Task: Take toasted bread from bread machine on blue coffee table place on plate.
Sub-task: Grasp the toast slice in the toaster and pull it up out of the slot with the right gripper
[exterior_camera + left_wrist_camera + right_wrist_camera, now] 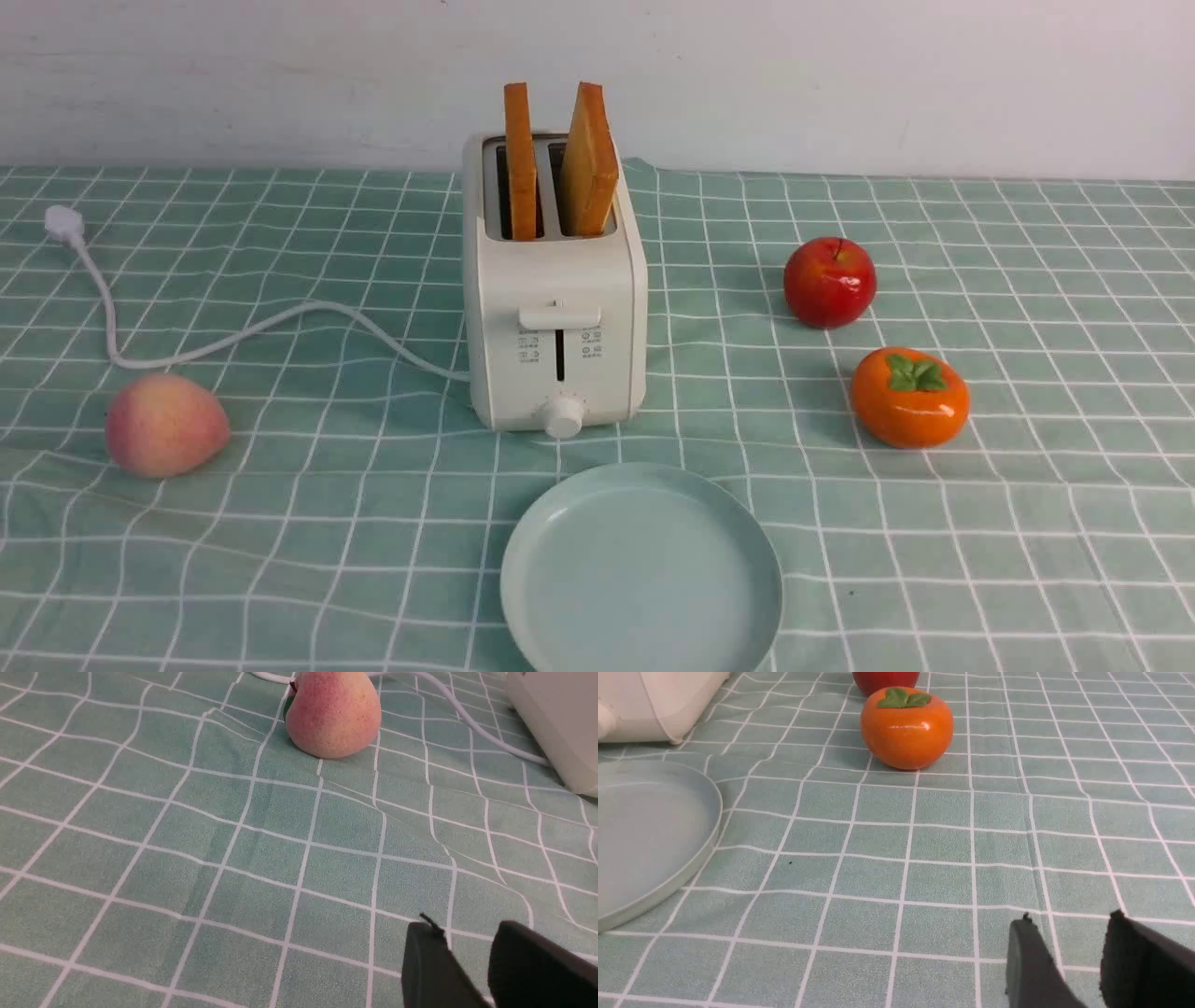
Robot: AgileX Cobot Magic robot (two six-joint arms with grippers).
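Note:
Two slices of toasted bread stand upright in the slots of the cream-white bread machine [555,308]: the left slice [520,159] and the right slice [588,159], which leans a little. The pale blue-green plate [641,569] lies empty on the blue coffee table [327,523], just in front of the bread machine. Neither arm shows in the front view. In its wrist view my left gripper [465,926] hovers open over bare cloth, with a corner of the bread machine [556,723] far off. My right gripper [1069,918] is open too, with nothing between its fingers, beside the plate [705,826].
A pink peach [165,425] lies left of the bread machine, near its white power cord [233,336]. A red apple [829,281] and an orange persimmon [908,397] sit to the right. A white wall closes off the back of the table.

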